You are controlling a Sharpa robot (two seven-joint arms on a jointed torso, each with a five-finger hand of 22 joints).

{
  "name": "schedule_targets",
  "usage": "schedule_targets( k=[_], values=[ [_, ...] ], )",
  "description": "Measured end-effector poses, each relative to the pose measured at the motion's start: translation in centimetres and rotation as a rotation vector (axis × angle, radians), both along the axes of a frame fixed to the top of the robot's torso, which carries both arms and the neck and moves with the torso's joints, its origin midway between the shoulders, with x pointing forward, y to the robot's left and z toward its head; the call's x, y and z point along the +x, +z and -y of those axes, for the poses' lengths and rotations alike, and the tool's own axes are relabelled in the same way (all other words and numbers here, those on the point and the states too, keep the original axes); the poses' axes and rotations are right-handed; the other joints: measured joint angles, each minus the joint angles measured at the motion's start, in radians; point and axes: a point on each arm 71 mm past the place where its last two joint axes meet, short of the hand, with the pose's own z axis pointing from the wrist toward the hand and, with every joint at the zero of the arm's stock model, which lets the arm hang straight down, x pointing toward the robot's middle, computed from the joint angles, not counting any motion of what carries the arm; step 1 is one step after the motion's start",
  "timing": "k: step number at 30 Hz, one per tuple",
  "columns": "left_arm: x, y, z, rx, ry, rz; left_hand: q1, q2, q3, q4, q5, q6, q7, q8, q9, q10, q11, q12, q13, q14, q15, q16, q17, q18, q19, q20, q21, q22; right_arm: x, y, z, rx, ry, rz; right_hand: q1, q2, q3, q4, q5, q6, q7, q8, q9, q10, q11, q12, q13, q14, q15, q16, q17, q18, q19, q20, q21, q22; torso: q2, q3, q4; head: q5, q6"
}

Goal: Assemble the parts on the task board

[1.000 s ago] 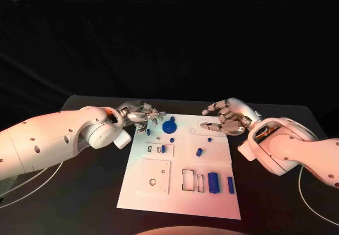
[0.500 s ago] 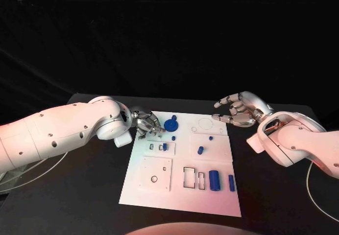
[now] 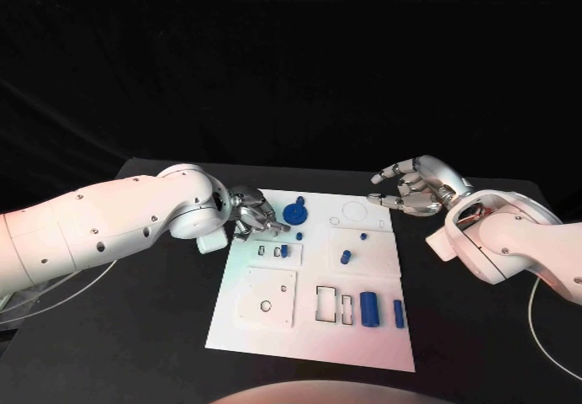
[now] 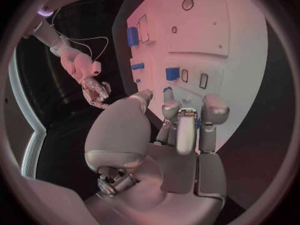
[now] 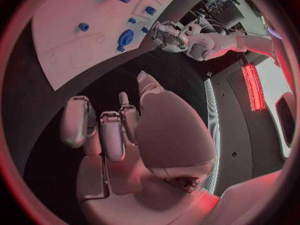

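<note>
Your left hand has slid down the task board's left edge since a second ago, and your right hand has pulled back off it. Blue parts sit on the board: a round one up top, a fat one near the bottom. Both hands hover with fingers curled, holding nothing.

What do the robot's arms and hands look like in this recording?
Both arms are glossy white rounded shells dotted with small dark screw holes. The left hand and right hand are silver metal with segmented fingers. Thin pale cables trail on the black table beside each arm.
</note>
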Motion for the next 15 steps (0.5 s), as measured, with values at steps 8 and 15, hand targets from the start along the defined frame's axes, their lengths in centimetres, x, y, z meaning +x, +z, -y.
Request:
schedule_targets(
  k=[8,15],
  values=[
    [0.2,-0.1,0.7,0.092,-0.048,0.028,-0.068,-0.004,-0.031,0.002,-0.013,0.031,-0.023,0.017,0.023,0.055,-0.024,0.032,0.067,-0.003,-0.021,0.01,0.006,-0.015,0.037,-0.02,0.035,0.068,0.0,-0.1,0.0,-0.001,0.0,-0.004,0.0,0.0,0.0,0.0,0.0,0.0,0.0,0.0,-0.001,0.0,0.0,0.0,0.0,0.0,0.0,0.0,0.0,0.0,0.0,0.0,0.0,0.0,0.0,0.0,-0.0007,0.002,-0.004],
    [0.3,-0.1,1.4,0.139,-0.076,0.049,-0.068,-0.004,-0.031,0.002,-0.013,0.03,-0.023,0.017,0.024,0.055,-0.024,0.032,0.067,-0.003,-0.021,0.01,0.006,-0.015,0.037,-0.02,0.035,0.07,0.1,-0.1,-0.1,-0.003,0.0,-0.007,0.0,0.0,0.0,0.0,0.0,0.0,0.0,0.0,-0.001,0.0,0.0,0.0,0.0,0.0,0.0,0.0,0.001,0.0,0.0,0.0,0.0,0.0,0.0,0.0011,-0.0018,0.003,-0.006]
  ],
)
